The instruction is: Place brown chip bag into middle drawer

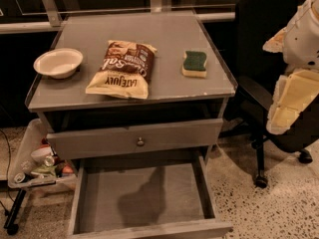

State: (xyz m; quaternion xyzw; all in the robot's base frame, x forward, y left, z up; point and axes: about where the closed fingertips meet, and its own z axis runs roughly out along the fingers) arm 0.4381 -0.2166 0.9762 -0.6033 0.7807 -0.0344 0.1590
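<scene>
Grey and flat, the surface (pixel 169 31) carries the brown chip bag (pixel 122 68) at its centre, between a white bowl (pixel 58 62) on the left and a sponge (pixel 194 63) on the right. The gripper (pixel 290 101) is held beyond the right edge, and it is open. The grasp is judged not yet made. The middle drawer (pixel 99 198) is seen pulled out at the near side, its floor bare.

We hold our white speckled arm (pixel 305 31) high at the right edge of view, and our pale-yellow blocky gripper (pixel 289 103) hangs below it, angled down-left.
</scene>
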